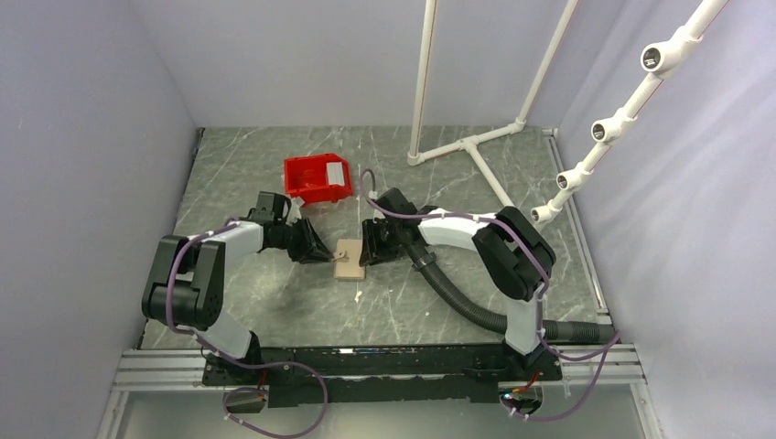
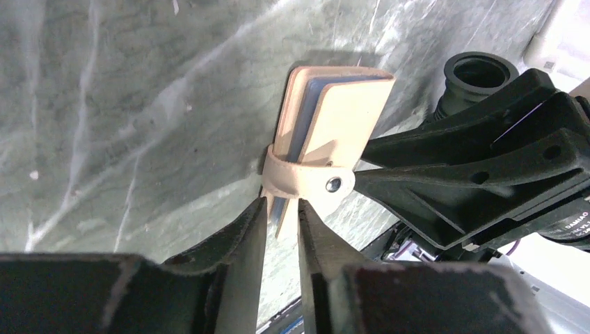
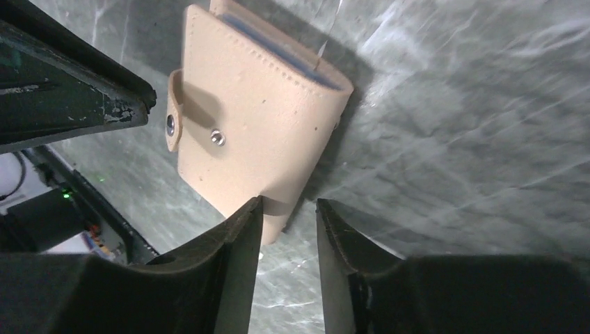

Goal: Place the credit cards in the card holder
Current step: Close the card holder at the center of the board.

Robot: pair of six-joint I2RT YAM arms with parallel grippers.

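The tan card holder (image 1: 349,259) sat on the grey marbled table (image 1: 274,311), near the middle and directly between the 2 grippers. The left gripper (image 1: 322,254) reached in from the left and the right gripper (image 1: 368,249) from the right, both low over the table and right against the holder's sides. In the left wrist view the left gripper's (image 2: 283,209) jaws stood slightly apart, with the near edge of the holder (image 2: 341,115) poking into the narrow gap between their tips; a sliver of space showed beside that edge, so the jaws did not look clamped on it. A pale blue-grey card (image 2: 310,111) was tucked between the holder's 2 flaps. A strap (image 2: 296,177) wrapped the holder's edge and ended in a metal snap (image 2: 334,184). In the right wrist view the right gripper's (image 3: 289,209) jaws were spread, with bare table showing between them, and the holder's (image 3: 257,111) lower corner lay just by one fingertip. Behind the holder stood a red bin (image 1: 307,176) with 1 whitish-grey card (image 1: 337,172) inside it.
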